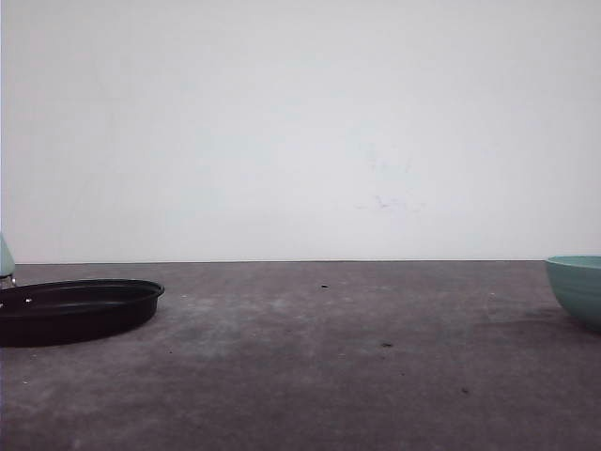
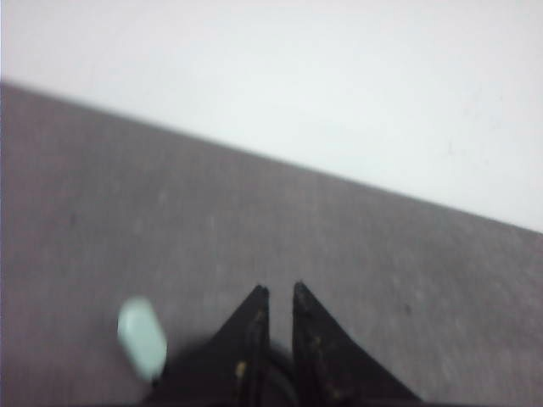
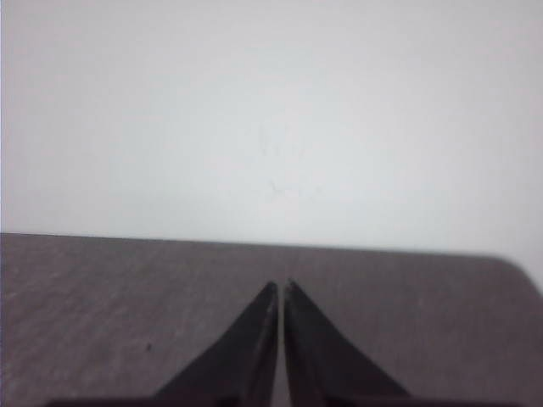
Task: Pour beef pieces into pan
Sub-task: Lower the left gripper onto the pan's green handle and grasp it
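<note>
- the left gripper [image 2: 280, 290], nearest in its wrist view, has its two black fingers [image 2: 322, 348] almost together, a thin gap between the tips; nothing is seen between them.
- just beside it lies one pale mint handle [image 2: 142, 339], blurred; whether they touch, i cannot tell.
- the right gripper [image 3: 281, 286] is clenched, tips nearly meeting, holding nothing, above bare grey table [image 1: 310, 376].
- in the front view, one pan [image 1: 75, 308], black and shallow, sits at the left edge of the table, partly cut by the frame.
- one teal bowl [image 1: 577, 287] stands at the right edge, well apart from the pan.
- between them the table is wide open; behind is a white wall [image 1: 300, 122].
</note>
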`<state>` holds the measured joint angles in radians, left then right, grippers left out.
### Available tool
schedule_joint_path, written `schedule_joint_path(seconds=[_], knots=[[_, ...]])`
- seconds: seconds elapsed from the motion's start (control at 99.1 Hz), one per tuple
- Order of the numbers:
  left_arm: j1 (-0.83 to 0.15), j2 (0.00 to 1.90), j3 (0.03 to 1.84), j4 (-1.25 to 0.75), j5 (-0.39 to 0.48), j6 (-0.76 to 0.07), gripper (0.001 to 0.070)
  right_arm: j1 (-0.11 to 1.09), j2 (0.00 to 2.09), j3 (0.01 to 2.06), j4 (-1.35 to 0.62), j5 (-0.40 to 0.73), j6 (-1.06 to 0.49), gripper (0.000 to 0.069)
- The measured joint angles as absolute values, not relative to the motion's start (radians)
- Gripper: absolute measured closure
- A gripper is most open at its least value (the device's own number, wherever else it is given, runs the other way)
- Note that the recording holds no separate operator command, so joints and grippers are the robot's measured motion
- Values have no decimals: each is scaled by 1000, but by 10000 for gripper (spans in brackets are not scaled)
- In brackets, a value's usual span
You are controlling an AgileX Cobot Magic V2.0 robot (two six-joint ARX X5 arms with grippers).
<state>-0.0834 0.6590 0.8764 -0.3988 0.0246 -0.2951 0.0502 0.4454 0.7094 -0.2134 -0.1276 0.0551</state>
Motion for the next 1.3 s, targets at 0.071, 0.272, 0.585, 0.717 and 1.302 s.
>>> schedule_joint_path(seconds=[0.071, 0.272, 0.585, 0.717, 1.302], knots=[[-83, 735, 964, -398, 25, -275, 687, 50, 544, 820, -226, -129, 43, 681], [-83, 813, 1073, -387, 25, -271, 687, 50, 765, 1073, -288, -239, 61, 681], [-83, 811, 1076, -439, 28, -293, 559, 50, 915, 1188, -488, -292, 94, 642], [-83, 813, 1076, -488, 31, -316, 240, 50, 925, 1188, -520, -284, 94, 358], [85, 1152, 1082, -653, 171, -425, 21, 26, 951, 1188, -808, -180, 94, 8]])
